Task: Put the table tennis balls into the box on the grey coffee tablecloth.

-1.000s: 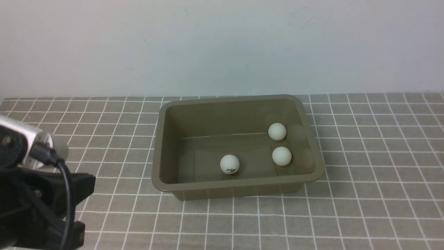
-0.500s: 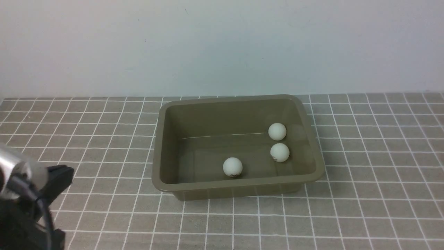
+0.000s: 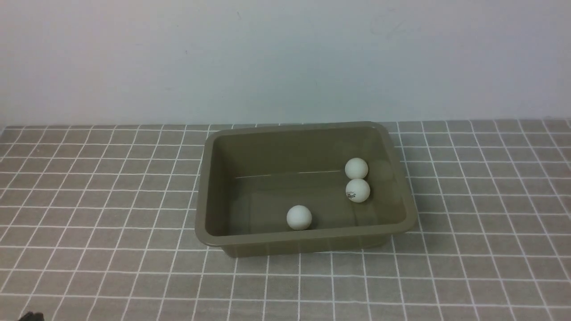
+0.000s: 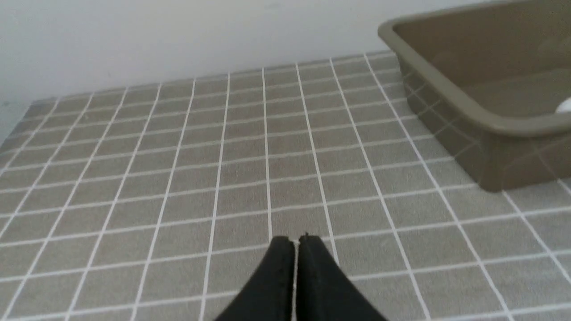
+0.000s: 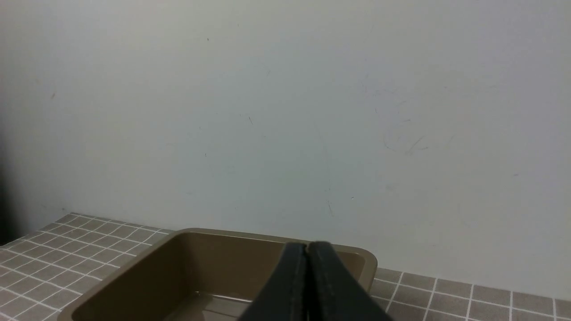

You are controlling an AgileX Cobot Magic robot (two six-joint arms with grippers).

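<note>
"So, which step in hand?"

"Probably the last: all three table tennis balls point(image 3: 356, 169) point(image 3: 357, 190) point(image 3: 299, 217) inside the olive-brown plastic tub point(image 3: 308, 240). Two close together towards the tub's right end, apparently touching, the nearer with a small dark printed mark; one apart from these, by the near wall, around the middle."

"And both grippers?"

"Left gripper point(image 4: 296, 240): fingertips together, nothing between, above the cloth in the left wrist view. Right gripper point(image 5: 307, 246): closed too, nothing held, tub beyond in the right wrist view. In the front view, only a dark scrap of the left arm point(image 3: 32, 317) at the near left corner."

"What next, then?"

"By the look of things, no more picking or dropping. Best to settle both arms well away from the tub, without a knock to the rim; with a bump, a likely roll of the light balls inside."

"Now, surface and room?"

"Beneath the tub, a grey-brown tablecloth point(image 3: 111, 214), matte, with thin white lines in a grid of small squares. Tub upright, slightly askew to the grid, close to the cloth's far edge and well in from both far corners. Behind, a plain pale wall point(image 3: 285, 62) with faint scuffs."
</note>
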